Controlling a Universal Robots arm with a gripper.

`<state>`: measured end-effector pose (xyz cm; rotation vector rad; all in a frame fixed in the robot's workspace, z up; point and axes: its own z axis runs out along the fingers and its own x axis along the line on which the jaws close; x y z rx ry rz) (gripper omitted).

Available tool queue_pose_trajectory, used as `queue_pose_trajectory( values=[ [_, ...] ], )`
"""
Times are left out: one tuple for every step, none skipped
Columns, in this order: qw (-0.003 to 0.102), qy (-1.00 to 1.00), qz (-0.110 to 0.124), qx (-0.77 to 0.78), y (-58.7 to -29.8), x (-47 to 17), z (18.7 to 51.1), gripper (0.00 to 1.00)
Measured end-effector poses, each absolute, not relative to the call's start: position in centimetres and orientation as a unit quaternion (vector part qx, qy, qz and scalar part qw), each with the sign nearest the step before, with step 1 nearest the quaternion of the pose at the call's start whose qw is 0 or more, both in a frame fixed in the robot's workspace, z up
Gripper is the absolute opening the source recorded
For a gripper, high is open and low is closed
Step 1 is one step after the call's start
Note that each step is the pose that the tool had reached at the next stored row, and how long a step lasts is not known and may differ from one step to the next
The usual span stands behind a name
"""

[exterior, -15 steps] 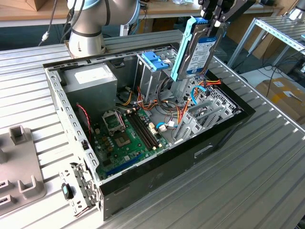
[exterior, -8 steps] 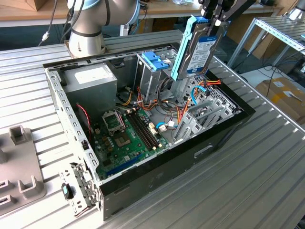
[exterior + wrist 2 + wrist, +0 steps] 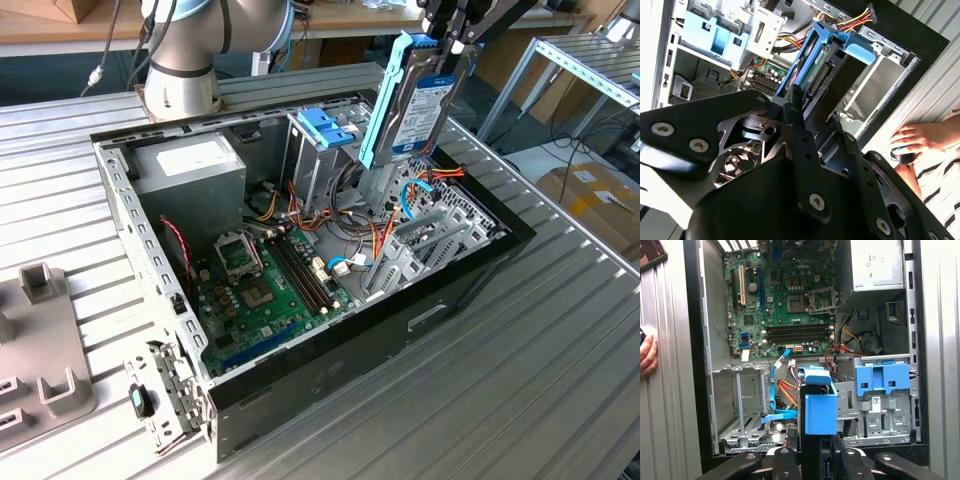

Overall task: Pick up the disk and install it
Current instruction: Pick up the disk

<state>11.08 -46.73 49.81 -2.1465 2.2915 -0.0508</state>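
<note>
The disk (image 3: 418, 105) is a grey drive in a bright blue carrier frame. It hangs upright above the far right part of the open computer case (image 3: 470, 275), over the drive cages. My gripper (image 3: 452, 40) is shut on its upper end. In the second wrist view the disk (image 3: 807, 67) runs edge-on away from the black fingers (image 3: 796, 120), lower end toward the case interior. In the first wrist view its blue end (image 3: 819, 412) sits between an empty metal bay (image 3: 742, 405) and the tall cage.
A blue bracket (image 3: 325, 125) tops the tall metal cage beside the disk. Motherboard (image 3: 265, 285), power supply (image 3: 190, 175) and loose orange and blue cables (image 3: 405, 195) lie inside the case. A person's hand (image 3: 920, 140) rests outside the case wall. Grey fixtures (image 3: 40, 340) stand at the exterior view's left.
</note>
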Motion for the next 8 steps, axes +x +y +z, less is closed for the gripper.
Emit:
queue_pose_trajectory(
  values=[
    [0.001, 0.730, -0.016, -0.684, -46.8, 11.1, 49.8, 0.35],
    [0.001, 0.730, -0.016, -0.684, -47.0, 11.1, 49.8, 0.35],
    [0.001, 0.730, -0.016, -0.684, -47.3, 11.1, 49.8, 0.35],
    [0.001, 0.730, -0.016, -0.684, -47.5, 11.1, 49.8, 0.35],
    [0.001, 0.730, -0.016, -0.684, -47.7, 11.1, 49.8, 0.35],
    [0.001, 0.730, -0.016, -0.684, -48.0, 11.1, 49.8, 0.35],
    [0.001, 0.730, -0.016, -0.684, -48.5, 11.1, 49.8, 0.35],
    [0.001, 0.730, -0.016, -0.684, -48.8, 11.1, 49.8, 0.35]
  ],
)
